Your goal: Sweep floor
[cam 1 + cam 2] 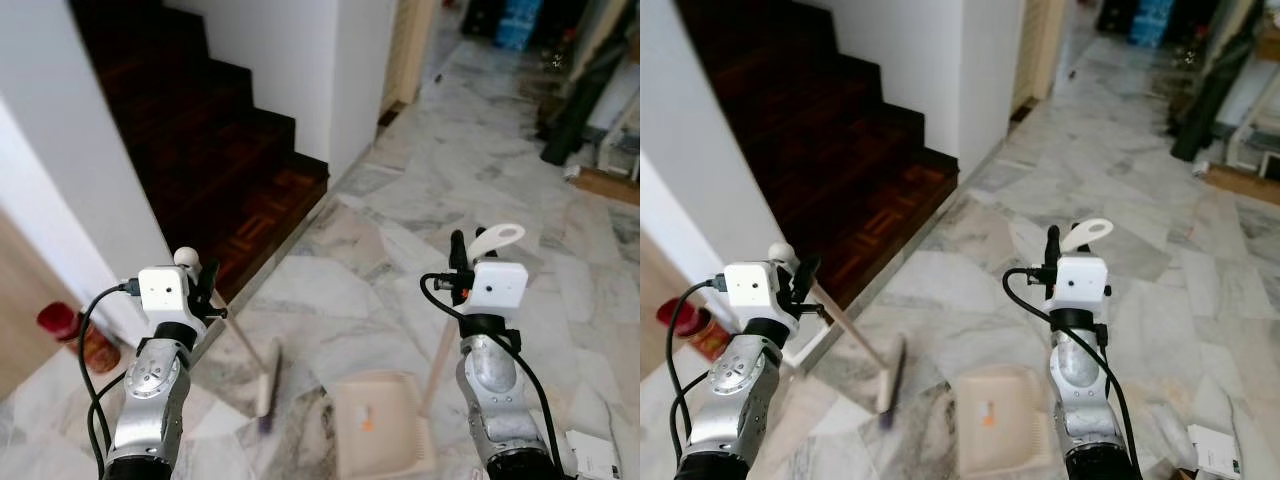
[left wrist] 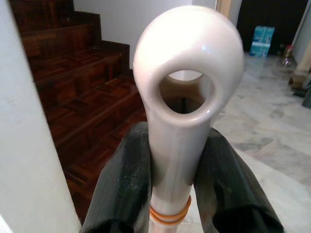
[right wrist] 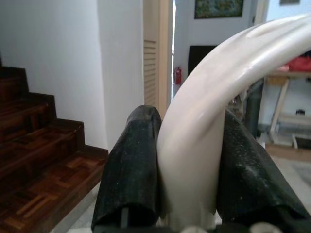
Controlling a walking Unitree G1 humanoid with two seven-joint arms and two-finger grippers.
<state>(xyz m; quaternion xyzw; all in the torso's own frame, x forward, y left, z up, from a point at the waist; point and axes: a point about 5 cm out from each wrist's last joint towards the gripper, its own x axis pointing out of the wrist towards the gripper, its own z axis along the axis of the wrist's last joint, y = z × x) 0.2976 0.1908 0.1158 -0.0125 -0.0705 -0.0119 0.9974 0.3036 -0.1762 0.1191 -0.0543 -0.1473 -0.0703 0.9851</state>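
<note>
The left claw (image 2: 175, 194) grips the broom (image 1: 266, 385) at seven o'clock, the right claw (image 3: 189, 194) grips the dustpan (image 1: 375, 425) at five o'clock, and next I think it should sweep toward the stairs (image 1: 230, 170) at eleven o'clock.

This is the inside of a home, because there is a dark wooden staircase (image 1: 215, 150) beside white walls (image 1: 290, 60), a shiny marble floor (image 1: 400, 200), a hallway with a slatted door (image 3: 151, 73), and a framed picture (image 3: 218, 8) hanging over a small table (image 3: 286, 92).
</note>
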